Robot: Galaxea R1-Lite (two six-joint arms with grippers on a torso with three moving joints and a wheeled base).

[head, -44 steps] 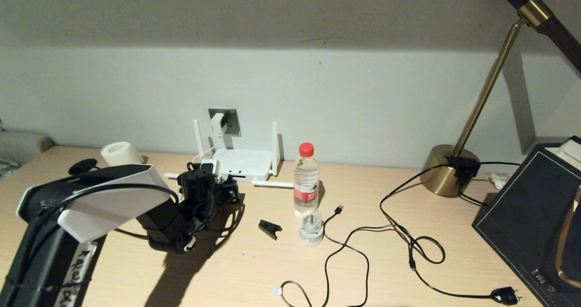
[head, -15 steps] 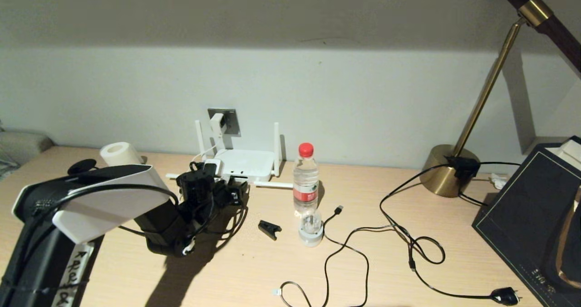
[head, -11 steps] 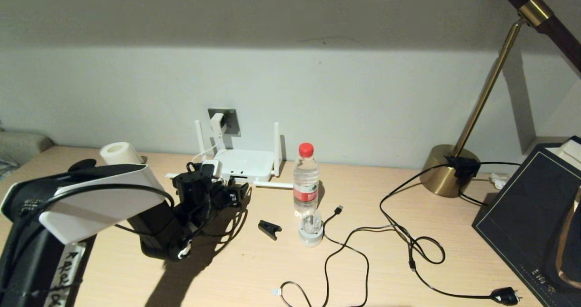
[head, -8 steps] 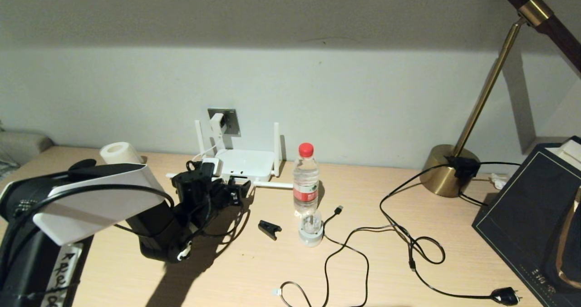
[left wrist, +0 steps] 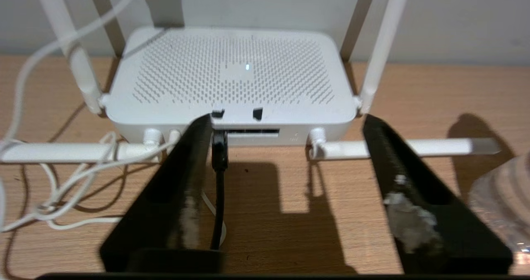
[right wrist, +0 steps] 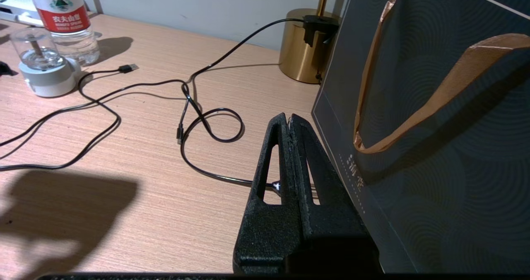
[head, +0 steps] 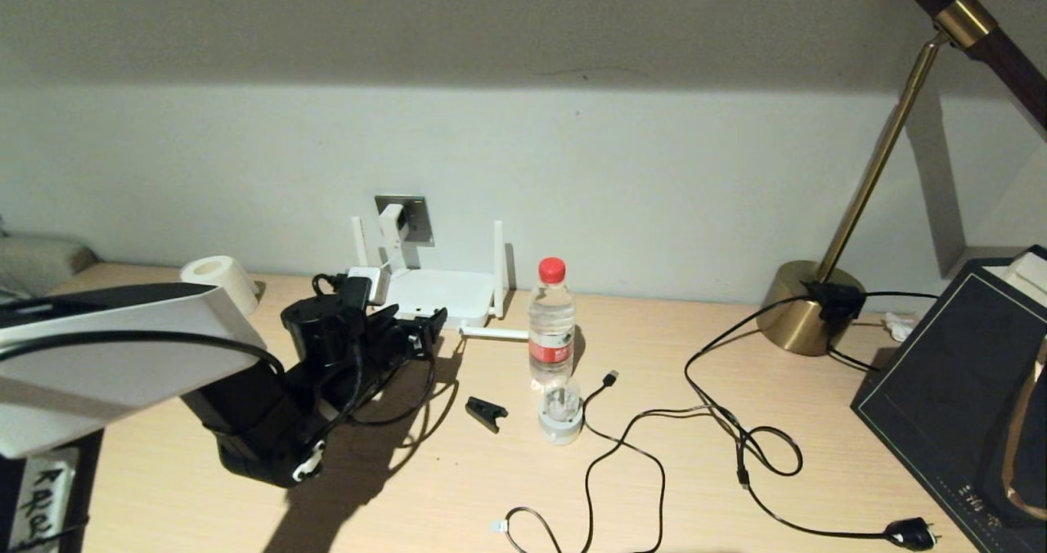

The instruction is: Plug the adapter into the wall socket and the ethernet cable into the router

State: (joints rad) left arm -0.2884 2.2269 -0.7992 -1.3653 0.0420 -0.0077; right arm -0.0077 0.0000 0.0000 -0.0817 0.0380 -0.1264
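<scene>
The ethernet cable [left wrist: 218, 176] looks plugged into the router's [left wrist: 232, 77] port edge: its connector sits in a dark port and the cable runs back toward the camera along the desk [left wrist: 290, 213]. The router's light is on, so I'd guess power is sorted, and the adapter [head: 393, 222] does sit on the wall socket [head: 417, 218] right above it. The left gripper [left wrist: 285, 126] hangs just in front of the router, jaws spread wide, holding nothing, one finger [left wrist: 182, 189] beside the cable. My read: it's let go because the plug is seated. The right gripper [right wrist: 290, 124] is parked well off by the dark bag [right wrist: 434, 106], fingers pressed together, empty. Both jobs seem basically done.
</scene>
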